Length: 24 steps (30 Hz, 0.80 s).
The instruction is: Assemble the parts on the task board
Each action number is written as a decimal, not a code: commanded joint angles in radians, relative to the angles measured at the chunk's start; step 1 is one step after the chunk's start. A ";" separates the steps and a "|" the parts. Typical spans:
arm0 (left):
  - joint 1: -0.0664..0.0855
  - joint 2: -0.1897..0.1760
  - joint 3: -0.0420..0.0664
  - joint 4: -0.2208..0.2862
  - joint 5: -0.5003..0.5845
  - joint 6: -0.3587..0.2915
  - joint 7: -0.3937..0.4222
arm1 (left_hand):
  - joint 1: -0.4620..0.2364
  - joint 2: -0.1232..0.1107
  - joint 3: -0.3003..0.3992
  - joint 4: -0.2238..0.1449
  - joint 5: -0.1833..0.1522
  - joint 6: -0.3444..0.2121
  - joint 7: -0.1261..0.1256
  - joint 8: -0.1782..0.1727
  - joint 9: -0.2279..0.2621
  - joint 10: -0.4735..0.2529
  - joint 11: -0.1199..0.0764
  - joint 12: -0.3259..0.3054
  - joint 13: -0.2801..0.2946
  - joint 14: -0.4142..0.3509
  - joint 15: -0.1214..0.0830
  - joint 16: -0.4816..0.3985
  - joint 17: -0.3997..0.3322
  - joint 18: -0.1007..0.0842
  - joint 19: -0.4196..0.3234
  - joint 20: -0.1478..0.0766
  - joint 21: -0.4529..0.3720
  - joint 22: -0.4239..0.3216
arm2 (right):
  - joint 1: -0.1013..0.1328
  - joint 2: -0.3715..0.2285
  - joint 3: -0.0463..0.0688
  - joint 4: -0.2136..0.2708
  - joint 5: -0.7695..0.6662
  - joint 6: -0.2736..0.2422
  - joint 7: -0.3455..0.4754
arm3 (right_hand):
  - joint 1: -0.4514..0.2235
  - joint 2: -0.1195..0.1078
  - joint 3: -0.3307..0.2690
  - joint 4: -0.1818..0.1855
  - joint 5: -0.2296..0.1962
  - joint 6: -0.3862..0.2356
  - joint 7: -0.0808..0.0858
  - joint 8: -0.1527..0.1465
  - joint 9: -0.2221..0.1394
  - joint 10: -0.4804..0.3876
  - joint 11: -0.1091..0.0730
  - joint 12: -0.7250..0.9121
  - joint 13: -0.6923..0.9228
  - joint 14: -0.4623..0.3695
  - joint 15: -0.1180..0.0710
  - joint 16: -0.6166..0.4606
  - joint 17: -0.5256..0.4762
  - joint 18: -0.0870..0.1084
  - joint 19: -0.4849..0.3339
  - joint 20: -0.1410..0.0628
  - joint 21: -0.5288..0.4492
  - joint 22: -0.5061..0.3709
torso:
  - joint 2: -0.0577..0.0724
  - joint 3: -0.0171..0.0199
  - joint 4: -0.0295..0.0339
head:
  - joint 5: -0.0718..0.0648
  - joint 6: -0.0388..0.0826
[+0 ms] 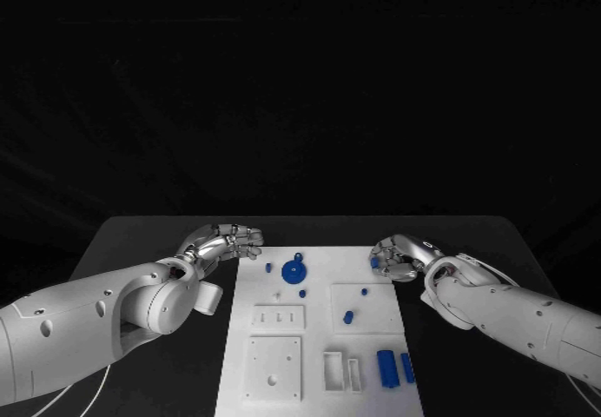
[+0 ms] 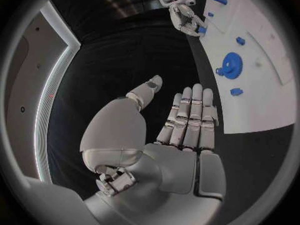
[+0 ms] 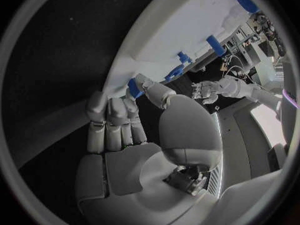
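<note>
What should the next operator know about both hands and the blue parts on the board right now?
Left hand: holds nothing, fingers extended, beside the task board's far left corner.
Right hand: pinches a small blue part at the board's far right edge.
Blue gear sits at the far end; two blue cylinders lie at the near right.
Left: most parts appear unassembled.
</note>
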 commanded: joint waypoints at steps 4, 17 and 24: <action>0.001 0.000 0.001 0.004 -0.030 0.032 -0.017 | -0.010 0.008 -0.001 -0.006 0.003 0.010 0.013 0.004 0.001 0.028 -0.007 0.006 0.005 0.011 -0.009 0.016 0.003 0.019 0.001 -0.003 0.012 0.023 | 0.000 -0.016 0.000 0.058 -0.019 -0.034 -0.059 | 0.002 0.007 0.010 -0.003 -0.001 0.037 0.018 0.011 0.022 0.013 -0.001 0.008 0.005 0.001 -0.007 -0.006 0.002 0.093 0.003 -0.004 0.006 0.017 | 0.000 0.0001 -0.0005 | 0.001 0.002; 0.017 0.025 0.001 0.005 -0.211 0.060 -0.261 | -0.090 0.012 -0.060 0.014 -0.002 0.157 -0.048 0.053 0.020 0.255 -0.112 0.111 0.068 0.204 -0.120 0.204 0.092 0.033 0.172 -0.098 0.171 0.027 | 0.056 -0.016 0.001 0.250 -0.189 0.025 -0.323 | 0.002 0.007 0.017 -0.014 -0.001 0.038 0.016 0.014 0.027 0.019 -0.004 0.008 0.005 0.004 -0.010 -0.006 0.003 0.093 0.007 -0.007 0.006 0.015 | -0.019 -0.0012 -0.0060 | 0.000 0.025; 0.032 0.063 0.001 -0.008 -0.258 0.082 -0.374 | -0.136 -0.005 -0.075 0.044 -0.003 0.180 -0.055 0.042 0.015 0.297 -0.132 0.124 0.094 0.220 -0.146 0.275 0.126 0.026 0.194 -0.130 0.231 0.025 | 0.059 0.030 0.001 0.283 -0.223 0.037 -0.395 | 0.002 0.007 0.021 -0.019 -0.001 0.039 0.015 0.014 0.029 0.022 -0.004 0.009 0.006 0.005 -0.010 -0.006 0.004 0.093 0.009 -0.007 0.006 0.015 | -0.039 -0.0012 -0.0082 | 0.006 0.025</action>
